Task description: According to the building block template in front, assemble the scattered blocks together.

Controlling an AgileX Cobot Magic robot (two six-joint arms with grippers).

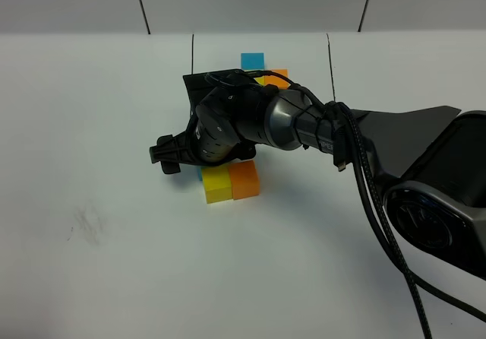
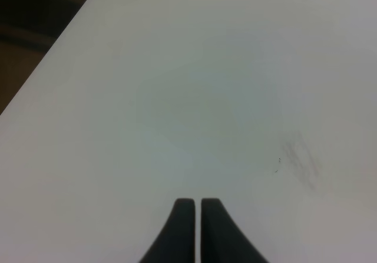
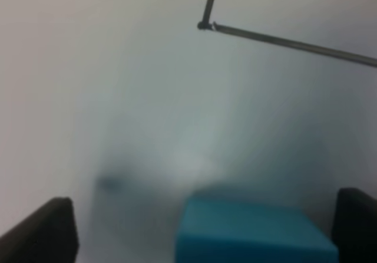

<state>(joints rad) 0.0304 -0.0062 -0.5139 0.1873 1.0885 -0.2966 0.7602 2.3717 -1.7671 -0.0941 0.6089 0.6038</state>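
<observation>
My right arm point(image 1: 250, 122) reaches across the middle and hangs over the scattered blocks. The yellow block point(image 1: 217, 184) and orange block point(image 1: 244, 179) sit side by side, touching. A sliver of the light blue block point(image 1: 200, 174) shows behind the yellow one, under the wrist. In the right wrist view my right gripper point(image 3: 200, 230) is open around the blue block point(image 3: 253, 236), which lies close to one finger and well apart from the other. The template's blue cube point(image 1: 252, 60) and orange cube point(image 1: 278, 74) show at the back, partly hidden. My left gripper point(image 2: 196, 216) is shut over bare table.
Thin black frame lines point(image 1: 330, 61) mark the template area on the white table point(image 1: 99, 126); a corner of that frame point(image 3: 206, 25) shows in the right wrist view. A faint grey smudge point(image 1: 85, 223) marks the table at front left, and the smudge point(image 2: 300, 160) also shows near the left gripper.
</observation>
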